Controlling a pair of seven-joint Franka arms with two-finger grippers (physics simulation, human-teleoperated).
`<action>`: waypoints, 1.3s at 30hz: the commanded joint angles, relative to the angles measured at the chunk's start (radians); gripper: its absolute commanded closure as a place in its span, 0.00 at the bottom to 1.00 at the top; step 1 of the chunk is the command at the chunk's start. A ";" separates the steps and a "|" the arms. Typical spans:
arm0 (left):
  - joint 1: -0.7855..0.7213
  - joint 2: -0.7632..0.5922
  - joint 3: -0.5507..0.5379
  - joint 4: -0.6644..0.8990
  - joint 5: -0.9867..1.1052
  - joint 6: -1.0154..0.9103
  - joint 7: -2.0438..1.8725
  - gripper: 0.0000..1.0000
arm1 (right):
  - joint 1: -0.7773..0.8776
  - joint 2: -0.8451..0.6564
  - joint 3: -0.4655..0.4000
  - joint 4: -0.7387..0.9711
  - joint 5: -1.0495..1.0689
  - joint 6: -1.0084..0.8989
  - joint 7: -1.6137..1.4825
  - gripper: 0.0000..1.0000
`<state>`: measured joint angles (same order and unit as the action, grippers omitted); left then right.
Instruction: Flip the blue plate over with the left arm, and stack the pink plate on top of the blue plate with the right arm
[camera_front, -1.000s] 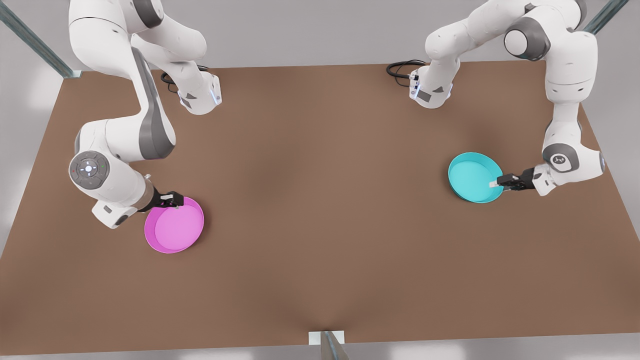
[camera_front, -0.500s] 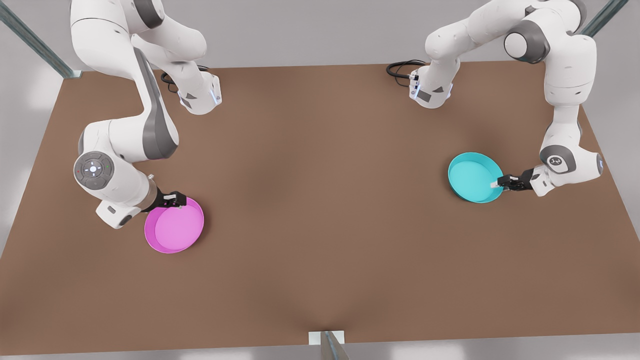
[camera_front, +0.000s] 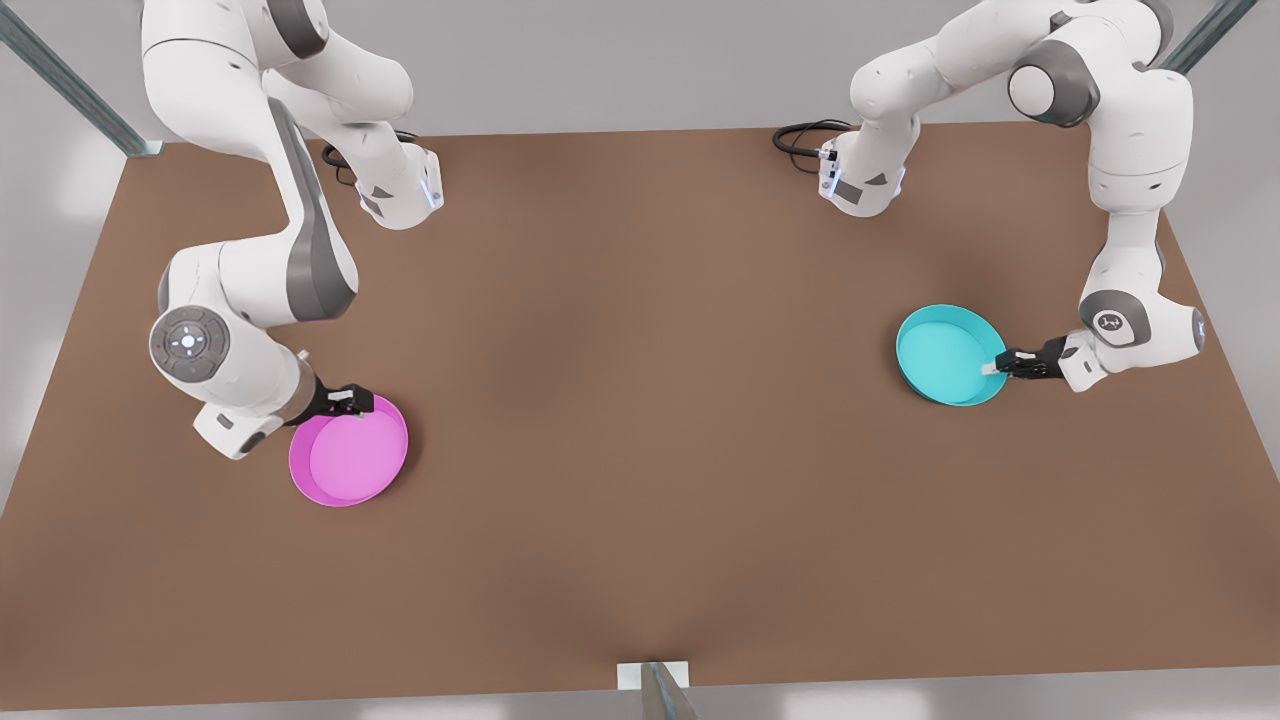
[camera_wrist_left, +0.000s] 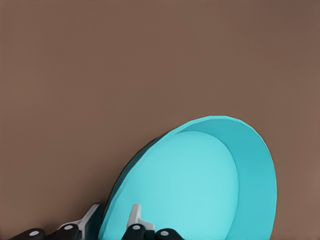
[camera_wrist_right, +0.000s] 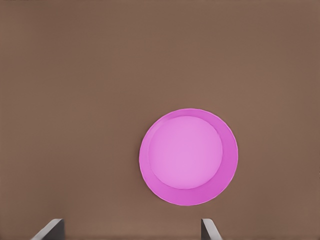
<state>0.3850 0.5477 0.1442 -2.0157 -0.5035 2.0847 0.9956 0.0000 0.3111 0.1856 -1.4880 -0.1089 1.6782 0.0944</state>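
The blue plate (camera_front: 948, 354) lies on the table at the front view's right, hollow side up. My left gripper (camera_front: 998, 366) is shut on its rim at the edge nearest the arm. In the left wrist view one finger (camera_wrist_left: 134, 216) presses inside the blue plate (camera_wrist_left: 200, 185) and the other sits outside the rim, around the left gripper (camera_wrist_left: 112, 222). The pink plate (camera_front: 349, 451) lies at the front view's left. My right gripper (camera_front: 350, 402) hovers at its far rim, open. The right wrist view has the pink plate (camera_wrist_right: 188, 156) ahead of the spread right gripper (camera_wrist_right: 130, 231).
The brown table (camera_front: 640, 420) runs wide between the two plates. Both arm bases (camera_front: 400, 190) stand at the far edge, with a black cable (camera_front: 800, 135) by the other base. A metal post (camera_front: 655, 690) rises at the near edge.
The arm by the pink plate has shifted its wrist slightly toward the plate. The arm on the blue plate has drawn its wrist in a little. Neither plate has moved.
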 joint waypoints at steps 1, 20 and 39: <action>0.000 0.000 0.000 0.000 0.000 0.000 0.000 0.62 | 0.000 0.000 0.000 0.000 0.000 0.000 0.001 0.00; -0.003 0.005 0.000 0.000 0.003 0.000 -0.002 0.71 | -0.008 0.002 0.000 0.002 0.002 -0.032 -0.016 0.00; -0.005 0.000 0.000 0.002 0.003 -0.002 -0.011 0.77 | -0.001 0.008 0.000 0.018 0.000 -0.032 -0.015 0.00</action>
<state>0.3804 0.5476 0.1440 -2.0143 -0.4455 2.0879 0.9821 -0.0006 0.3192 0.1856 -1.4696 -0.1089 1.6460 0.0810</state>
